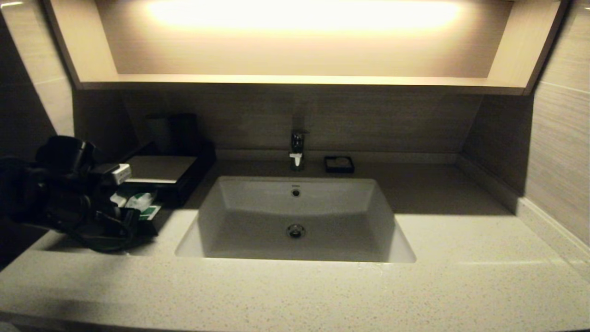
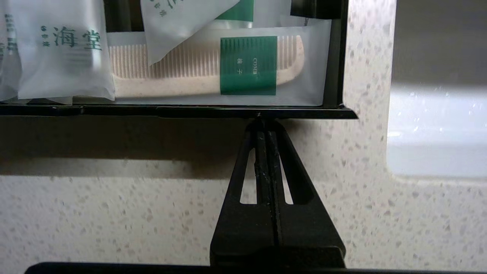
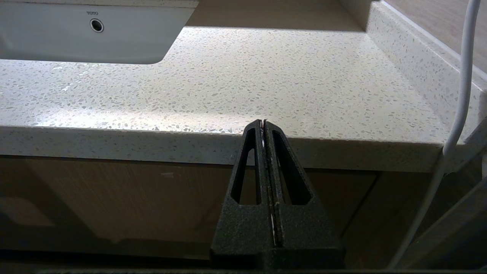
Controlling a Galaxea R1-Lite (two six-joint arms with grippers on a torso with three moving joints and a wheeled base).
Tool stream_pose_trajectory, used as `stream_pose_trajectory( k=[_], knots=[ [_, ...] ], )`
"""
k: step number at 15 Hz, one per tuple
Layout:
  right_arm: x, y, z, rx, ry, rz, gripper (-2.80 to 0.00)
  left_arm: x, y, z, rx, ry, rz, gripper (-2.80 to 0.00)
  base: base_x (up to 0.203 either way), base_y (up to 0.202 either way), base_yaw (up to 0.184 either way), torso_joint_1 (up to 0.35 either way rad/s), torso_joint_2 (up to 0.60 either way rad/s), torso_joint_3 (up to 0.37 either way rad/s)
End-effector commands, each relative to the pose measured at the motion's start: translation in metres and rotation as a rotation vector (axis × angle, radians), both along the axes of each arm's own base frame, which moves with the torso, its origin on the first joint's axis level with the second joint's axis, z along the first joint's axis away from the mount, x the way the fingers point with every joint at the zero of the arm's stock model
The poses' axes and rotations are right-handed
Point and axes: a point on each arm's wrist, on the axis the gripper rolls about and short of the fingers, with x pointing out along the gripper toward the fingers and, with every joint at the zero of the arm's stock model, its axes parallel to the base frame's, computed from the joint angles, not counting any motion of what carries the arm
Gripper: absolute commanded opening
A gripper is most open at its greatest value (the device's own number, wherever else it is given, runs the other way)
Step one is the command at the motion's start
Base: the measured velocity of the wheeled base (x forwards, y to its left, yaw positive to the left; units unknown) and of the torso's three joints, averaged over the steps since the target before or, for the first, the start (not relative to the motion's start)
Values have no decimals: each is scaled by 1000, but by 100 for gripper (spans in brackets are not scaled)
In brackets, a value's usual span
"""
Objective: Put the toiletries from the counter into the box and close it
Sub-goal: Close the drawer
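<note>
Black tray (image 2: 213,111) out, packets (image 2: 213,72) inside | left gripper (image 2: 262,121) pinched together, tips on tray front | push straight, dead centre | right gripper (image 3: 263,122) closed, parked above counter (image 3: 247,87) height

I'm standing in a bathroom, prob. a hotel one. In front of me a pale speckled stone counter (image 1: 461,276) is holding a white sunken sink (image 1: 295,216) w/ a chrome tap (image 1: 297,150) behind it. A lit wooden niche (image 1: 299,41) is glowing above. A small black soap dish (image 1: 339,164) is sitting by the tap, dark cups (image 1: 173,131) at the back left. Beside the basin a black box (image 1: 161,173) is showing sealed guest toiletries (image 2: 57,49), incl. a wrapped comb (image 2: 198,72) w/ green label.
</note>
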Motion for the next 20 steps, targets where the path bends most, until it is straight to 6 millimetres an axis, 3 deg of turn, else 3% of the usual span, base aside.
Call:
stream_pose_trajectory(
  k=[1,20],
  knots=[
    [0,0,0,-1,1,1,-280,6,1,-1,1,1,1,-280,0,0,0,0,0,0],
    [0,0,0,-1,2,1,-280,43,-5,-3,-1,-125,-14,-280,0,0,0,0,0,0]
  ],
)
